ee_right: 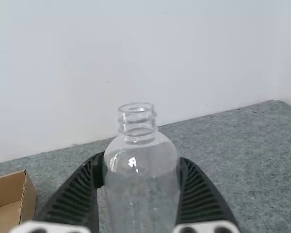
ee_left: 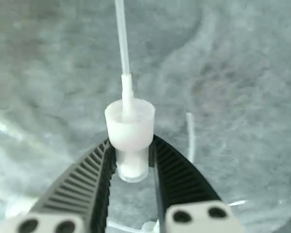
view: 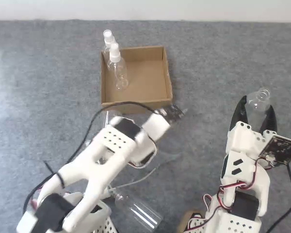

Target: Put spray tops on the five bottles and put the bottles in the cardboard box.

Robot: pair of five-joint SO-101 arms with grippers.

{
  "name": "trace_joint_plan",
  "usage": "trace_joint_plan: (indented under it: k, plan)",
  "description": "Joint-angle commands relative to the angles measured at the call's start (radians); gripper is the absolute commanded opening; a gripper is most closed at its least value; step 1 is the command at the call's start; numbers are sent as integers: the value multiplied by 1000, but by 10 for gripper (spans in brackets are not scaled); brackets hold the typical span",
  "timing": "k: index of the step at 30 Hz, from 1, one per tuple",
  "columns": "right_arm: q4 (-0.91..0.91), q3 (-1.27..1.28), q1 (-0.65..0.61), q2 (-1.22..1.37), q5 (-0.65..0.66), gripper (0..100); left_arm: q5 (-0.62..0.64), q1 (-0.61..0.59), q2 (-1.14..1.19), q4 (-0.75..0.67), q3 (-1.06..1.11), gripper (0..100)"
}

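Observation:
My left gripper (ee_left: 131, 145) is shut on a white spray top (ee_left: 130, 133), whose thin dip tube (ee_left: 121, 43) points away from the fingers over the grey carpet. In the high view the left arm (view: 119, 145) stretches out just in front of the cardboard box (view: 157, 99). My right gripper (view: 257, 108) is shut on a clear bottle (view: 259, 99), held upright at the right side of the table. The bottle (ee_right: 140, 165) has a bare open neck. Two bottles with spray tops stand at the box's left side, one inside (view: 118, 70) and one at the back corner (view: 108, 41).
A clear bottle (view: 138, 213) lies on its side near the left arm's base. Another spray top's dip tube (ee_left: 190, 136) lies on the carpet past the held spray top. One corner of the box (ee_right: 9, 199) shows beside the right gripper. Grey carpet (view: 218, 58) covers the table.

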Motion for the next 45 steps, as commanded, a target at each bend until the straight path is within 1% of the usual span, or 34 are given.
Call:
trace_joint_plan:
  k: [1, 4, 7, 11, 19, 24, 31, 37, 45]
  plan:
    - [-22, -11, -8, -15, -3, 6, -9, -44, -146, 9, 22, 12]
    - [-24, -11, -8, -15, -3, 6, -8, -78, -232, 9, 39, 12]
    - [-24, -11, -8, -15, -3, 6, -3, -140, -313, 9, 44, 12]
    - [-22, -11, -10, -15, -5, 6, 55, -207, -393, 9, 44, 12]
    - [-22, -11, -10, -15, -5, 6, 121, -265, -522, 9, 44, 12]
    - [-22, -11, -10, -15, -3, 6, 190, -356, -603, 9, 44, 11]
    - [-18, -9, -42, -15, 0, 6, 219, -468, -620, -12, 42, 11]
    - [-16, -9, -42, -15, 0, 6, 259, -598, -618, -46, 36, 11]
    - [-25, 8, -42, -13, 0, 6, 261, -755, -617, -49, 21, 11]
